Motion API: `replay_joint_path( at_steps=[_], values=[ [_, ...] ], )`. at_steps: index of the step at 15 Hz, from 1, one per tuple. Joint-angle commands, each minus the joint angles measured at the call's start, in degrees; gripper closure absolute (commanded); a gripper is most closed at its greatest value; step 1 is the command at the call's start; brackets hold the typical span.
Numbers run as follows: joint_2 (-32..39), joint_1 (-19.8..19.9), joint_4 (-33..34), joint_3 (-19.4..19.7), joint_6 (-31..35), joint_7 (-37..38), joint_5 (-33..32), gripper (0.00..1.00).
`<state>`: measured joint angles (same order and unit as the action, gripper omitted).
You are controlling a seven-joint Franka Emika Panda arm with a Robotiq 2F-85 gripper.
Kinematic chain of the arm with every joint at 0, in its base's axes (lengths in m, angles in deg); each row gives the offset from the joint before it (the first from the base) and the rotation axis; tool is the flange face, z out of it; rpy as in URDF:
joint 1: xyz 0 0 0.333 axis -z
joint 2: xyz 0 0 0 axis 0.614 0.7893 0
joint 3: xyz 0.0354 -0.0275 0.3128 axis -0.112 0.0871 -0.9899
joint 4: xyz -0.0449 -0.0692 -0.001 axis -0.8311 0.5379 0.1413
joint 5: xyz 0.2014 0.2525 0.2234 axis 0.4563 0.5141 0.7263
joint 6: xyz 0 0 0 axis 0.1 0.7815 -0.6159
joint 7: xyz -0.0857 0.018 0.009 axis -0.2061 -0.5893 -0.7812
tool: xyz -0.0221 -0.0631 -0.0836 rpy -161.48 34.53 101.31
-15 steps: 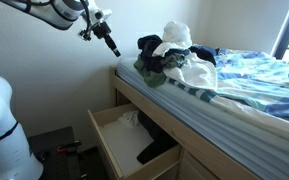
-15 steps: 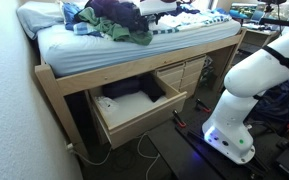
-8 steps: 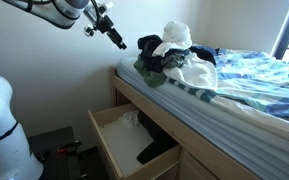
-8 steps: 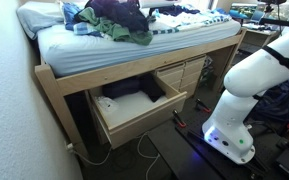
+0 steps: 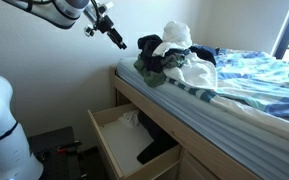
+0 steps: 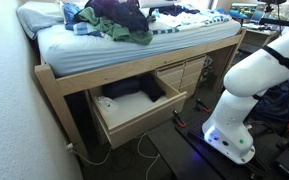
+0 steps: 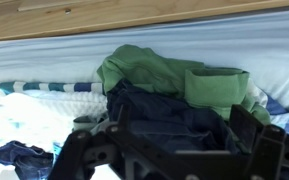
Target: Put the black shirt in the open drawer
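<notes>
The black shirt (image 5: 152, 52) lies in a pile of clothes on the bed, with a green garment (image 5: 144, 68) under it and a white one (image 5: 176, 34) behind. The pile also shows in an exterior view (image 6: 119, 15). In the wrist view the dark shirt (image 7: 159, 112) lies below the green garment (image 7: 164, 72). My gripper (image 5: 118, 43) hangs in the air just left of the pile, above the bed's edge. It is open and empty, its fingers (image 7: 169, 140) still short of the dark shirt. The open drawer (image 5: 109, 145) sits under the bed and also shows in an exterior view (image 6: 144, 112).
The drawer holds a white item (image 5: 130, 120) and a dark item (image 5: 159, 150). A blue patterned blanket (image 5: 254, 70) covers the bed. A wall stands close behind the gripper. The robot's white base (image 6: 249, 80) stands by the drawer, with cables on the floor.
My gripper has moved up and a little right, towards the clothes pile. In the last half second it has not moved.
</notes>
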<state>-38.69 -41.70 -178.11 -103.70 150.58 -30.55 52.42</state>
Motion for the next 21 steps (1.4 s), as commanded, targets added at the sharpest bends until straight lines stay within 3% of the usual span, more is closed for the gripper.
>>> replay_joint_path(
  at_steps=[1, 7, 8, 9, 15, 21],
  values=[
    [2.35, 2.67, 3.39, -1.77, 3.66, -0.52, -1.84, 0.0],
    [7.96, 5.77, 9.11, -1.36, 17.46, -2.52, -3.17, 0.0],
    [9.19, 7.2, 10.6, -2.05, 17.22, -0.83, -2.65, 0.0],
    [5.94, 5.82, 7.09, -1.71, 16.09, -2.46, -1.73, 0.0],
    [8.57, 6.87, 9.25, -1.35, 16.59, -1.33, -1.74, 0.0],
    [13.87, 7.72, 9.44, -0.68, 23.23, -1.09, -1.44, 0.0]
  ],
)
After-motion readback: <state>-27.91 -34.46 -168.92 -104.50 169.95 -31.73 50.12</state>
